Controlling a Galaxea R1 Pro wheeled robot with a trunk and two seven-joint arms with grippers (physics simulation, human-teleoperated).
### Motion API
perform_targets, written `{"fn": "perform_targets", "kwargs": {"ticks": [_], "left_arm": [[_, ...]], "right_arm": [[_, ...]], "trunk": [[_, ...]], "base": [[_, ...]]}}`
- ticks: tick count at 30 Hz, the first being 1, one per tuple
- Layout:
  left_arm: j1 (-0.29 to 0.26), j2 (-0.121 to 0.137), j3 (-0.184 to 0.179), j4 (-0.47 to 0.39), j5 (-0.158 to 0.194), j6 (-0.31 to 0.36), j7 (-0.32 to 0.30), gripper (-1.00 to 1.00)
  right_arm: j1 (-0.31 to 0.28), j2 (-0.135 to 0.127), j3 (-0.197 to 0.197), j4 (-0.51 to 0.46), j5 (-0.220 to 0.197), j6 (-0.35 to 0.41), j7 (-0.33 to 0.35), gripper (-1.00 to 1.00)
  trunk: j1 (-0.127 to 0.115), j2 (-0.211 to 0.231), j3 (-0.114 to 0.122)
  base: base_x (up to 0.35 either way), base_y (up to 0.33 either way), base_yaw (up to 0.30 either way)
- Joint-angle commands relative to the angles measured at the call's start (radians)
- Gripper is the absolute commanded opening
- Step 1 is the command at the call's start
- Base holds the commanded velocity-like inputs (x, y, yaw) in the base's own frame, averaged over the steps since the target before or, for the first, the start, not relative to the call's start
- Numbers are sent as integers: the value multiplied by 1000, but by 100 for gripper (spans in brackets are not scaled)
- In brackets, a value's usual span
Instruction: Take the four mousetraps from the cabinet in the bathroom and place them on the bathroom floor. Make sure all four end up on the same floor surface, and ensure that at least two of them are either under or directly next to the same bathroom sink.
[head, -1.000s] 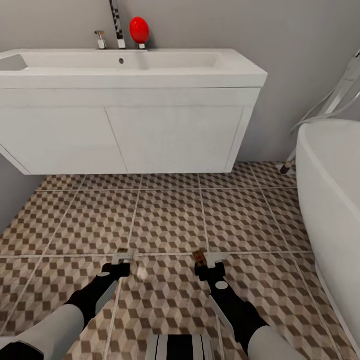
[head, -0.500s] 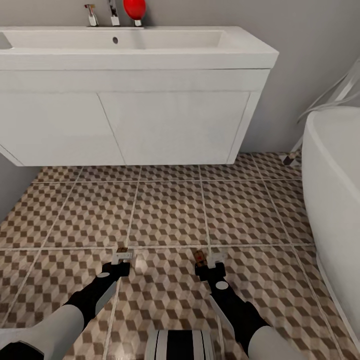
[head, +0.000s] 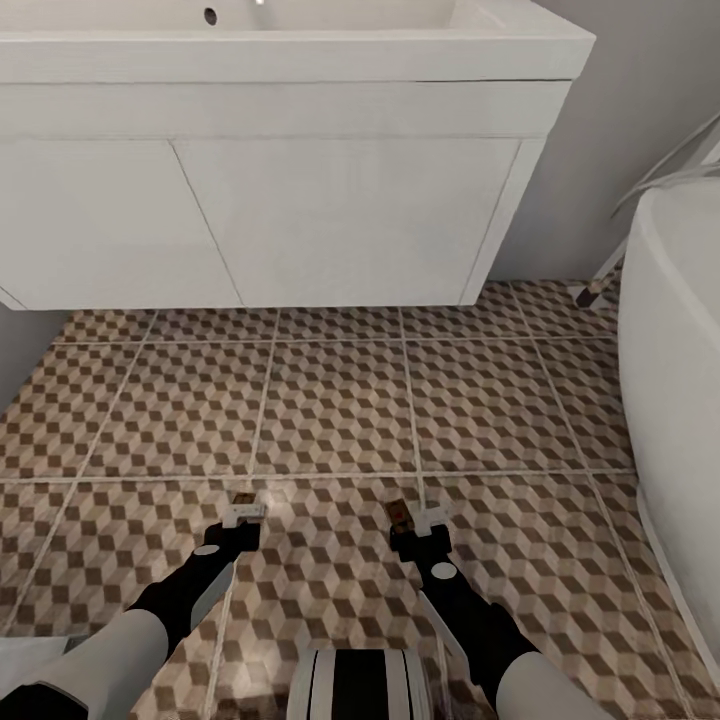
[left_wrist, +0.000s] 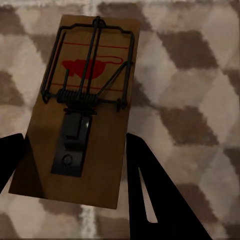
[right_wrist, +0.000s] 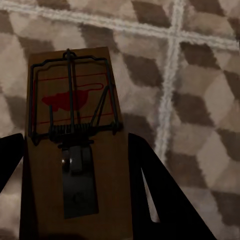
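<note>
My left gripper (head: 243, 512) was clamped on a mousetrap (left_wrist: 80, 107), the wooden board sitting between its two dark fingers (left_wrist: 155, 195) with the wire spring and the red mouse print facing my left wrist camera. My right gripper (head: 418, 520) was closed the same way on a second mousetrap (right_wrist: 75, 145), its board pinched between the fingers (right_wrist: 160, 195) and its wire bar and red print equally plain. From my head, both arms reached forward and low, the left trap (head: 242, 496) and the right trap (head: 398, 513) showing as small brown tabs at the gripper tips, held above the bathroom floor (head: 340, 400) with its brown, beige and white cube tiles. I could not tell whether either board touched the tiles. Under the right trap a pale grout crossing ran across the pattern. Beyond the grippers, at the floor's far edge against the grey wall, the white vanity (head: 300, 200) hung above the tiles, carrying the bathroom sink (head: 300, 30) on top. Along the floor's right edge stood the curved white side of the bathtub (head: 680, 380), well apart from both grippers.
</note>
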Motion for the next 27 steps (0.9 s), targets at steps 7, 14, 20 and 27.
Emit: {"fn": "perform_targets", "kwargs": {"ticks": [7, 14, 20, 27], "left_arm": [[0, 0, -8, -3, 3, 4, 7, -100], [0, 0, -11, -3, 3, 5, 7, -100], [0, 0, -11, -3, 3, 6, 7, -100], [0, 0, -12, -3, 3, 6, 7, -100]], "right_arm": [[-1, -1, 6, -2, -14, 3, -8, -100], [-1, -1, 6, -2, -14, 3, -8, -100], [-1, -1, 6, -2, -14, 3, -8, -100], [-1, -1, 6, -2, -14, 3, -8, -100]], "trunk": [[2, -1, -22], [2, -1, -22], [2, -1, -22], [2, -1, -22]], "base": [[0, 0, 0], [0, 0, 0], [143, 124, 0], [241, 220, 0]]}}
